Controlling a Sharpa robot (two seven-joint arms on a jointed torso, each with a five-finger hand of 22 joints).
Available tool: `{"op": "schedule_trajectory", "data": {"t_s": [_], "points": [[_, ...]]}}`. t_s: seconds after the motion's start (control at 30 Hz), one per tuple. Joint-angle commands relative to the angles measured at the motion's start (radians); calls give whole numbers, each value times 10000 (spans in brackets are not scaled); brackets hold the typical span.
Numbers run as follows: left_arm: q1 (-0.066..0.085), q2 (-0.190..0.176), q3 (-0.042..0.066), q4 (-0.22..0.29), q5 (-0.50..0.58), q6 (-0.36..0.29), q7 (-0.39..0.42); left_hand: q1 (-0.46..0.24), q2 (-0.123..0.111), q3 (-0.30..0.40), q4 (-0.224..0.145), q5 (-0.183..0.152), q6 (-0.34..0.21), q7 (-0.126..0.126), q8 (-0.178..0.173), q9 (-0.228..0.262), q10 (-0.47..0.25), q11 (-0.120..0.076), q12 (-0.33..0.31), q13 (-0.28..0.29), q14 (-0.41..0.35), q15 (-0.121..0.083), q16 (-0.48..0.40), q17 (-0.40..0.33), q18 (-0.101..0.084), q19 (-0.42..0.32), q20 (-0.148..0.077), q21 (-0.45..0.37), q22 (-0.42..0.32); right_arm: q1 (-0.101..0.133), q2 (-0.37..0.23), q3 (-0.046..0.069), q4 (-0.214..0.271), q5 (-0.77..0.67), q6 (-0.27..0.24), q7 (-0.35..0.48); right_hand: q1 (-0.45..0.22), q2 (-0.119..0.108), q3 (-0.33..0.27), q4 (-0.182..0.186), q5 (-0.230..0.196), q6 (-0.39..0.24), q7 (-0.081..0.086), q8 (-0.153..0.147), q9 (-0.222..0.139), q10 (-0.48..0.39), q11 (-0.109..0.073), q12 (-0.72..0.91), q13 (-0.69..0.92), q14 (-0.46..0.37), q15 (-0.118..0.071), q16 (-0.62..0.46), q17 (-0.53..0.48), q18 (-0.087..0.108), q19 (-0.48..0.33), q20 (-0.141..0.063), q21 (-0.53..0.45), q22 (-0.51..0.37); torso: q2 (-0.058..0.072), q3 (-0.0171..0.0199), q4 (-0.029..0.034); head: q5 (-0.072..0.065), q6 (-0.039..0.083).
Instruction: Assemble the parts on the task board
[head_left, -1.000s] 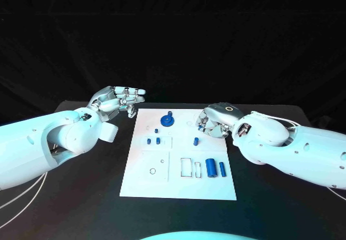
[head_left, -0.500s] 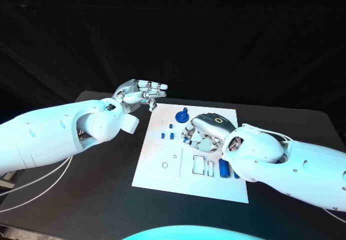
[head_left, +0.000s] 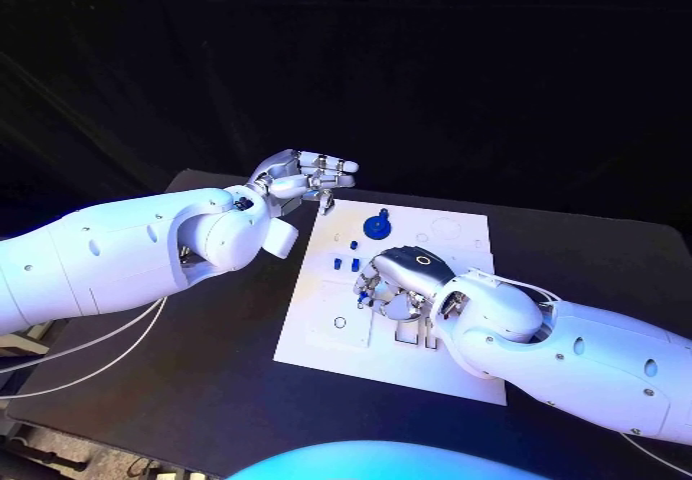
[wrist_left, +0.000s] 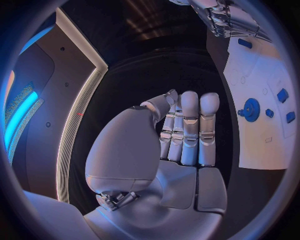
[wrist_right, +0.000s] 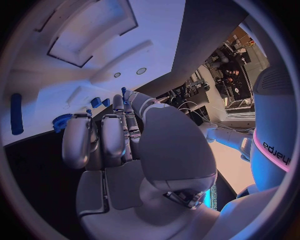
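I read the task as at an early stage. The task board (head_left: 320, 320) lies in the middle of the black table (head_left: 188, 400), and most parts remain loose on it. The blue gear (head_left: 376, 226) sits near the far edge of the board, two small blue pegs (head_left: 346, 264) lie just nearer the robot, and a blue cylinder (wrist_right: 16, 114) lies on its side by the rectangular recesses; the oval recess (head_left: 340, 323) near the left edge is unfilled. My right hand (head_left: 400, 284) hangs low over the board's centre, fingers curled down toward the small parts; from these views I cannot tell whether the fingertips hold a piece or merely touch the surface. My left hand (head_left: 306, 178) is raised off the board's far left corner, fingers together and bent toward the thumb, with nothing visible between them, so I judge it partly open and empty. By my estimate, the gear, pegs and cylinder all await seating.
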Motion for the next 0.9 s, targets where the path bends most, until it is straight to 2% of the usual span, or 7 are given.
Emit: {"op": "schedule_trajectory", "data": {"t_s": [0.03, 0.23, 0.4, 0.9], "points": [[9, 21, 4, 22, -34, 209, 90, 20, 100, -22, -48, 62, -100, 2, 45, -12, -80, -21, 42, 13, -49, 13, -29, -9, 83, -84, 10, -44, -4, -57, 77, -3, -124, -102, 137, 115, -118, 16, -18, -73, 19, 58, 15, 68, -3, 74, -10, -52, 0, 632, -66, 68, 15, -151, 110, 4, 60, 1094, -2, 0, 4, 85, -64], [8, 23, 4, 22, -34, 212, 86, 4, 108, -32, -45, 60, -102, 5, 53, -11, -93, -19, 64, 19, -58, 18, -32, -19, 82, -84, 15, -50, -7, -152, 214, -17, -354, -118, 191, 104, -120, 20, -17, -79, 10, 53, 16, 65, -1, 73, -9, -59, 0, 632, -64, 82, 22, -162, 134, 4, 119, 1126, -1, 16, 8, 153, -128], [8, 26, 4, 25, -34, 219, 78, 4, 108, -32, -45, 60, -102, 5, 53, -11, -93, -19, 64, 19, -58, 18, -32, -19, 82, -84, 15, -50, -7, -188, 281, -23, -512, -141, 234, 89, -120, 21, -17, -80, 9, 53, 16, 64, -1, 72, -9, -60, 0, 633, -64, 88, 27, -166, 142, 4, 138, 1136, -10, 0, -1, 163, -141], [8, 37, 4, 29, -34, 262, 58, 4, 108, -32, -45, 60, -102, 5, 53, -11, -93, -19, 64, 19, -58, 18, -32, -19, 82, -84, 15, -50, -7, -227, 356, -27, -680, -151, 353, 98, -121, 26, -15, -85, 5, 50, 17, 62, 1, 72, -8, -66, 0, 634, -64, 110, 40, -170, 151, 5, 161, 1150, -4, 0, 0, 205, -189]]}}
